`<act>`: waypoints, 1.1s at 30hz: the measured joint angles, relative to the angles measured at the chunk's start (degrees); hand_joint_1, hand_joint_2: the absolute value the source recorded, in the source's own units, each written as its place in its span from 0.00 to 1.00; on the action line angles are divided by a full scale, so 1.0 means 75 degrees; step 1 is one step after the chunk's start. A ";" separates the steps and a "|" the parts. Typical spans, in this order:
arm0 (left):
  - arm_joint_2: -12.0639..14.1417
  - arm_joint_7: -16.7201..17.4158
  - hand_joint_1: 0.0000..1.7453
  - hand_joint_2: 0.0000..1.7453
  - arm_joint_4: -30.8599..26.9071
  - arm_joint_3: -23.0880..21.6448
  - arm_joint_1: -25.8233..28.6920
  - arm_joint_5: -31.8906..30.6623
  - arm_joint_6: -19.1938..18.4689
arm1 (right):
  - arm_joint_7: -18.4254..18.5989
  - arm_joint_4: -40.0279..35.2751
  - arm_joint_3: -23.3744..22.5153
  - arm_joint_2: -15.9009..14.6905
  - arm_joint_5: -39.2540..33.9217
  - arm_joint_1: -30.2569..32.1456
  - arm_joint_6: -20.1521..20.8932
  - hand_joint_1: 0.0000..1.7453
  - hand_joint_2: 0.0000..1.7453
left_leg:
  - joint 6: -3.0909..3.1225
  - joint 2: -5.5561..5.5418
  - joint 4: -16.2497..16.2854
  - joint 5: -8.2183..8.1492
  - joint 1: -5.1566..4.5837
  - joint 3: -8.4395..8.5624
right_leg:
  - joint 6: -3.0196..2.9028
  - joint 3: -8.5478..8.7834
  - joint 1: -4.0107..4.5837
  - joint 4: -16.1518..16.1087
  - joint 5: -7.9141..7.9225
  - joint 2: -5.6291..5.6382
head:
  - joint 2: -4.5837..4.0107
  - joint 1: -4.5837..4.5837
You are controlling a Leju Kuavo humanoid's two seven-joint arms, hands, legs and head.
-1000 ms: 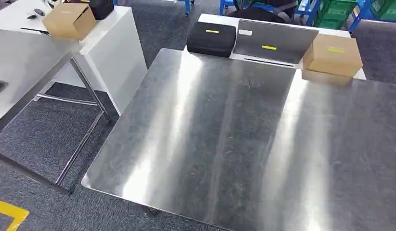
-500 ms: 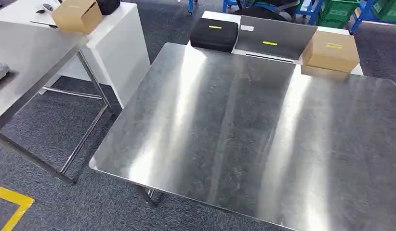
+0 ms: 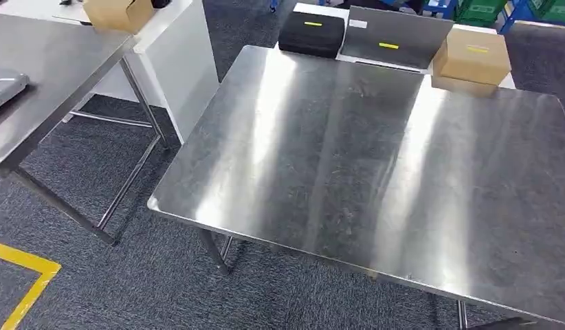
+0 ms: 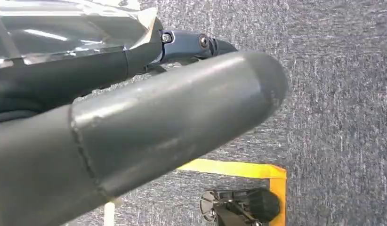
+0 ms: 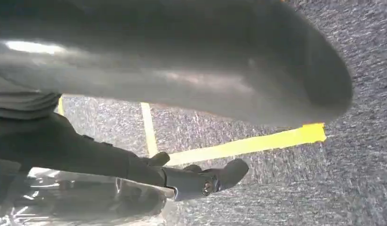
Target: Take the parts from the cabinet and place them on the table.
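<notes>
Steel table [image 3: 376, 158] farther from camera than before, hands holding nothing.

A clear plastic film [image 4: 64, 28], crinkled and glossy, is wrapped over the left robot hand [image 4: 135, 117]. A second clear film is wrapped over the right robot hand [image 5: 158, 70]. The brushed steel table [image 3: 376, 158] stands ahead.

— Can you read any text here?
— No. You get yellow labels on the black case [image 3: 311, 34], grey panel [image 3: 396, 45] and cardboard box [image 3: 472, 58] at 12 o'clock, all illegible.
</notes>
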 joint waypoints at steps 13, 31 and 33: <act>0.0000 0.0000 0.00 0.00 0.0003 0.0000 -0.0016 0.0003 -0.0023 | 0.0018 0.0009 0.0000 0.0009 0.0017 0.0017 -0.0018 0.00 0.00 | -0.0617 -0.0071 0.0153 -0.1104 0.0420 0.1177 | -0.0068 -0.0976 -0.0199 0.0378 0.0574 -0.0130 | 0.0000 -0.0091; -0.0047 -0.0041 0.00 0.00 0.0003 0.0000 -0.0015 -0.0044 -0.0023 | -0.0009 0.0015 0.0003 -0.0006 -0.0009 -0.0009 -0.0053 0.00 0.00 | -0.0006 0.0008 0.0075 -0.0305 -0.0019 0.0267 | -0.0065 -0.0442 0.0055 0.0233 0.0218 -0.0037 | 0.0000 0.0012; -0.0029 -0.0061 0.00 0.00 0.0003 0.0000 -0.0009 -0.0044 -0.0023 | -0.0015 0.0017 0.0006 0.0026 0.0020 0.0010 -0.0099 0.00 0.00 | -0.0094 -0.0005 0.0142 -0.0328 0.0004 0.0189 | -0.0220 -0.0476 -0.0158 0.0163 0.0351 -0.0055 | 0.0000 0.0026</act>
